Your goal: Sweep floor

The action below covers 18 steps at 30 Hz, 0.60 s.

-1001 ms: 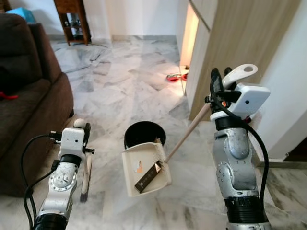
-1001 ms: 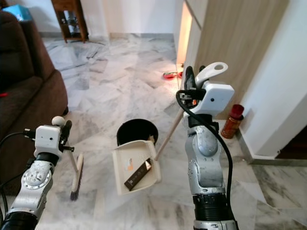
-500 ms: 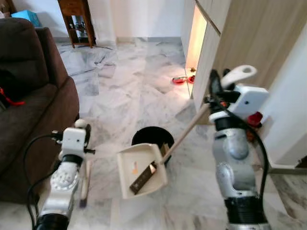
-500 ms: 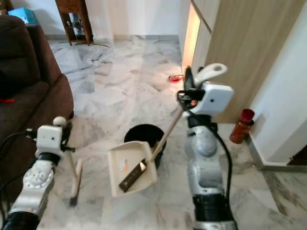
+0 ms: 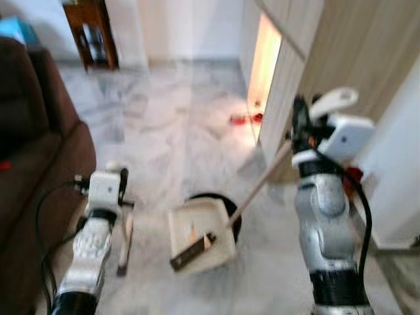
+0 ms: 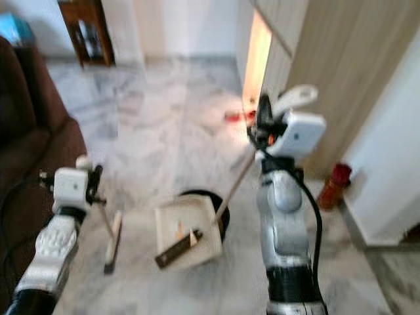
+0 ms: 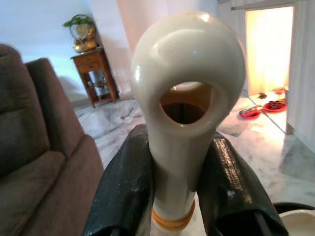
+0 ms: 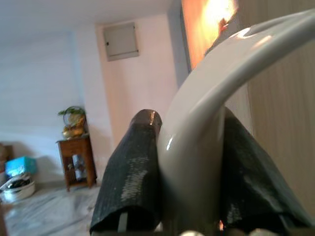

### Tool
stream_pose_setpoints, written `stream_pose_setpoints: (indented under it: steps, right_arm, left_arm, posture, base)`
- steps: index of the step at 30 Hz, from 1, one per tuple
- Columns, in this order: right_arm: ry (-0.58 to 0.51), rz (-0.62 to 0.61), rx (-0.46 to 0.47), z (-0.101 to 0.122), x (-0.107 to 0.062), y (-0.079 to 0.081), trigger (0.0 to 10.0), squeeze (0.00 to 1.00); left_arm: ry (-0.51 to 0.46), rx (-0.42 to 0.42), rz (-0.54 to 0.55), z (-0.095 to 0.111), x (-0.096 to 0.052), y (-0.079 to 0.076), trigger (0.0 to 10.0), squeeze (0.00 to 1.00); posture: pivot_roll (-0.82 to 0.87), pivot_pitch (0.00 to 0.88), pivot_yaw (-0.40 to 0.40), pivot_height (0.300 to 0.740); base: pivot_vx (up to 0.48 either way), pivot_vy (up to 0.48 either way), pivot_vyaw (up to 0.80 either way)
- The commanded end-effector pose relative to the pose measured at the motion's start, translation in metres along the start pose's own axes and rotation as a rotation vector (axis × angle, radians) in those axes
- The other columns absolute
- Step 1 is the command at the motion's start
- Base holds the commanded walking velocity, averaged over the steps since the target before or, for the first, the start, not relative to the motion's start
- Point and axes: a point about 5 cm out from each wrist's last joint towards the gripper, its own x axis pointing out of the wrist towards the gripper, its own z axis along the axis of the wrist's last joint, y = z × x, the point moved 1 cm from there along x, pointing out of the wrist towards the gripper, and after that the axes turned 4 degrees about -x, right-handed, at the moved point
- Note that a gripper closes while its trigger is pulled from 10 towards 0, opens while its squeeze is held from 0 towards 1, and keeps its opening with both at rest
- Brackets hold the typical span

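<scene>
Since the earlier frame the head views have blurred and shifted, so the camera has moved; both tools sit as before relative to the arms. Floor (image 5: pixel 164 131): grey-veined white marble. Brown sofa (image 5: pixel 33 170) on the robot's left. Wooden side table (image 5: pixel 88 33) stands by the far wall. Wood-panelled cabinet (image 5: pixel 308 72) on the right, with warm light from its opening and red dishes (image 5: pixel 243 119) on the floor beside it. Left gripper (image 7: pixel 177 182): 2 fingers clamped on the looped cream handle of the broom (image 5: pixel 125 239), its head on the floor. Right gripper (image 8: pixel 189 182): fingers clamped on the dustpan handle (image 5: pixel 262 184). Dustpan (image 5: pixel 200 236) holds a dark flat object and is held up partly over a black bin (image 5: pixel 231 213).
</scene>
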Motion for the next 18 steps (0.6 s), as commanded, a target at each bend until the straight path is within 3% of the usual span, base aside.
stream_pose_setpoints:
  steps: [1,18]
  right_arm:
    - [-0.082,0.001,0.038,0.0178,0.0061,0.0052,10.0,0.00]
    - [-0.118,-0.054,0.032,0.0248,0.0098,-0.0016,10.0,0.00]
  left_arm:
    - [-0.059,0.022,0.013,0.0126,0.0047,0.0048,10.0,0.00]
    - [-0.071,0.018,0.020,0.0161,0.0061,0.0062,10.0,0.00]
  posture:
    - [0.00,0.000,0.026,0.740]
    - [0.01,0.000,0.026,0.740]
  base:
    - [0.424,0.000,0.00]
    - [0.426,0.000,0.00]
